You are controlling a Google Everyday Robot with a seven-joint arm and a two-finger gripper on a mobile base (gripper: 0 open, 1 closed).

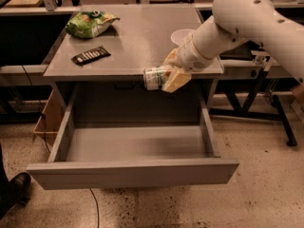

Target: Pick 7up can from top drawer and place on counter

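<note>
- Clutter sits on the left of the surface (137,37): a green snack bag (90,23) at its far left corner and a dark flat packet (90,56) nearer its front edge. Neither looks likely to interfere unless the carry swings wide.
- 7up can (153,78) hangs on its side right at the surface's front edge, about level with the lip and above the open top drawer (133,175). Pushed inward at this height, it could strike that edge, twist loose and fall into the drawer.
- Tool (167,75), just right of the can at the same front edge, is clamped narrowly around the can's right end. Such an end-on hold looks liable to slip.
- White bowl (179,34) stands on the surface just behind the tool, and the arm could knock it while placing.
</note>
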